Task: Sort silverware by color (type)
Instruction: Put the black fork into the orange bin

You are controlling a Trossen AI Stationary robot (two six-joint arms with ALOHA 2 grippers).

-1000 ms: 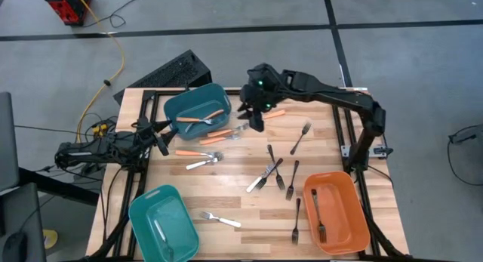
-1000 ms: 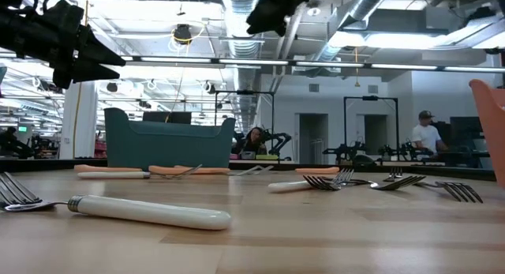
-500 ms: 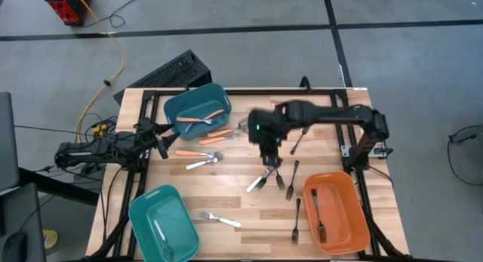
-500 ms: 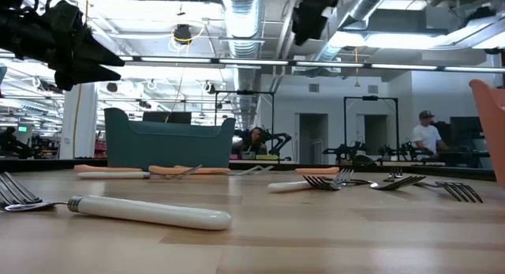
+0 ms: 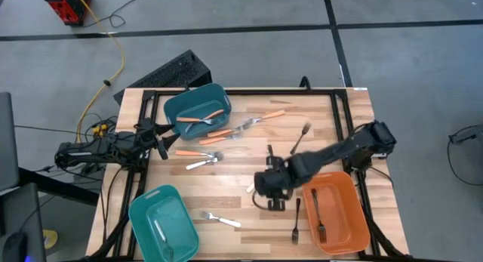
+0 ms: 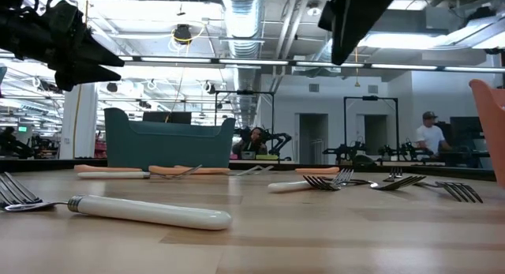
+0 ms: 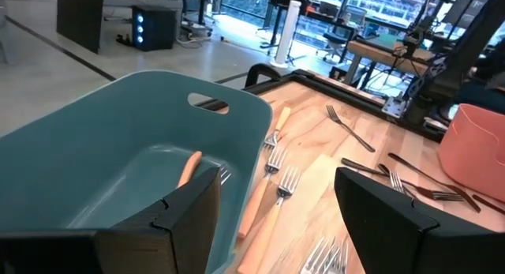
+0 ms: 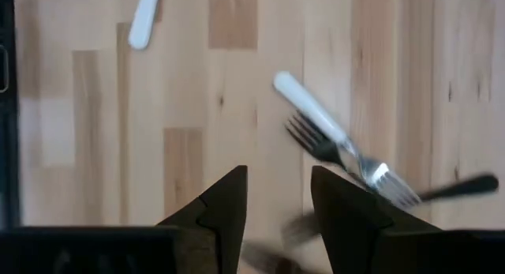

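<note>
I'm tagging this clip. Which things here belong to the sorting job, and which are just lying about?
Job:
orange-handled forks
black forks
white-handled forks
teal bins
orange bin
right end effector

Lying about:
computer tower
yellow cable
red tool

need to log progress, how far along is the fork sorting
Early stage. Done: an orange-handled fork lies in the far teal bin, a black fork in the orange bin, a pale one in the near teal bin. In hand: nothing; the right gripper hovers open above the mixed forks mid-table. The left gripper waits by the far teal bin. Left: most forks lie on the table.
</note>
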